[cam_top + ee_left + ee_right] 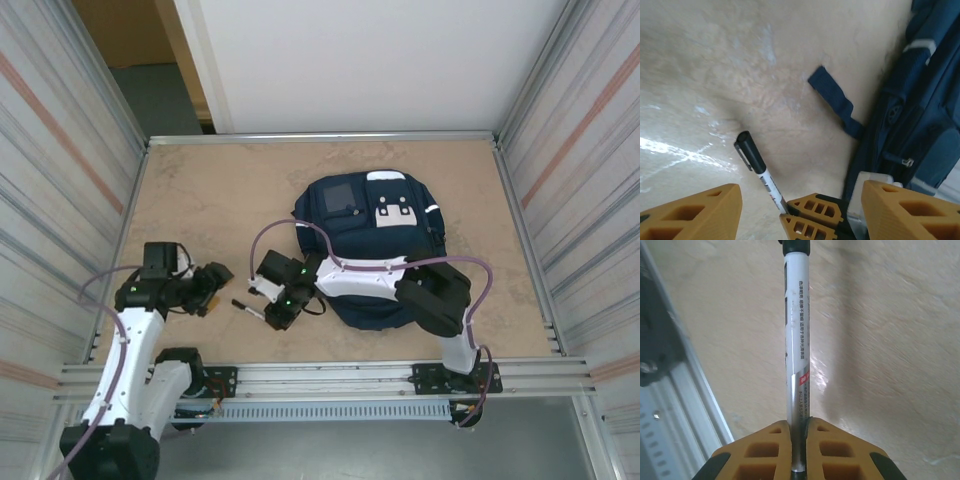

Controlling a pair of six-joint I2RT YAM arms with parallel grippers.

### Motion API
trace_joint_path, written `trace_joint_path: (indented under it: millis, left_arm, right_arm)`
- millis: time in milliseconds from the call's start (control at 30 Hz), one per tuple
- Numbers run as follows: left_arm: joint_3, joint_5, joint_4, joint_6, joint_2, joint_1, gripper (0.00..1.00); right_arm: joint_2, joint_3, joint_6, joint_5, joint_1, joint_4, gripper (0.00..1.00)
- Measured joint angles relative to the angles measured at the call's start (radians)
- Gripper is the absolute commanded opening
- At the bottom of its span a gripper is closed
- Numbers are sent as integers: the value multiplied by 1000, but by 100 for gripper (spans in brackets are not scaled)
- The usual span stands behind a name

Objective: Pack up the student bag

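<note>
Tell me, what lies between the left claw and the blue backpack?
A white marker with a black cap, pinched in the shut right gripper, is between the left gripper and the backpack. The top view and the left wrist view show it.

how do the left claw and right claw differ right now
The right claw is shut on the marker; the left claw is open and holds nothing. The right claw is close beside the student bag; the left claw is farther from it. Both have orange fingers.
</note>
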Motion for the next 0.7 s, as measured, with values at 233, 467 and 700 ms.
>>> trace_joint_path:
  millis: [233,467,700]
  left_arm:
    - [-24,-15,56,-82,43,-83,65]
    - [-32,-67,64,-142,43,-123,60]
    - [-53,-104,85,-208,31,-173,12]
  right_arm:
    - [-53,-6,75,-14,2,82,7]
    - [-89,-23,138,21,10,152,7]
    - [-91,-27,171,32,40,203,9]
